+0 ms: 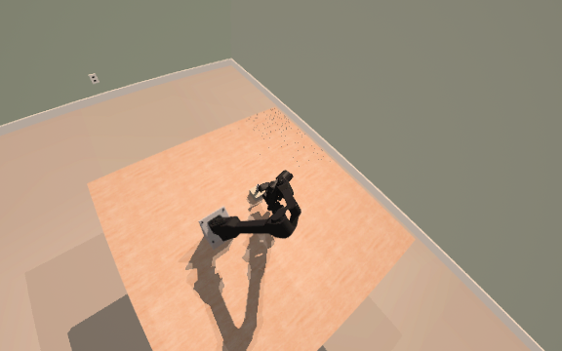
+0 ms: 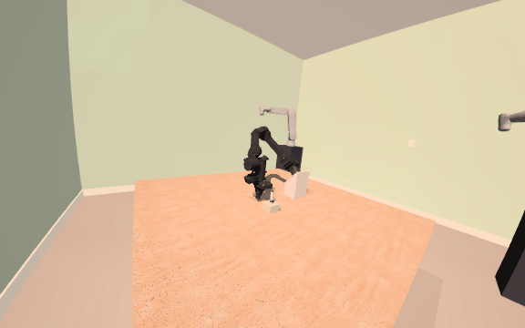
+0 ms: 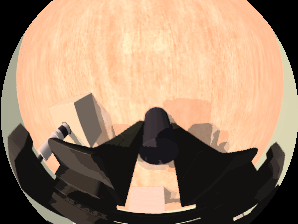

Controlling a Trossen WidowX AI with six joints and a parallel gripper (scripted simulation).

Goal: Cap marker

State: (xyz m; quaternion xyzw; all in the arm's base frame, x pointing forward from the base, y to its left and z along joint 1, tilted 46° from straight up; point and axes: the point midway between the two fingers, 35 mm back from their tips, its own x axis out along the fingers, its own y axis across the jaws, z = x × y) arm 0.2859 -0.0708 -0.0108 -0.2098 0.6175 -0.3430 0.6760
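Observation:
The dark cap stands upright between the fingertips. My gripper is shut on it, low at the table, beside the holder. The pale holder block stands left of the gripper in the wrist view. The marker stands upright in it, with a light body and a dark band near the block. The left finger partly overlaps the holder in the wrist view. In the top view the arm hides the cap and fingertips.
The arm's pale base block stands on the wooden table behind the holder, close to it. In the exterior view a grey arm on a dark stand is in the background, and another is at the right edge.

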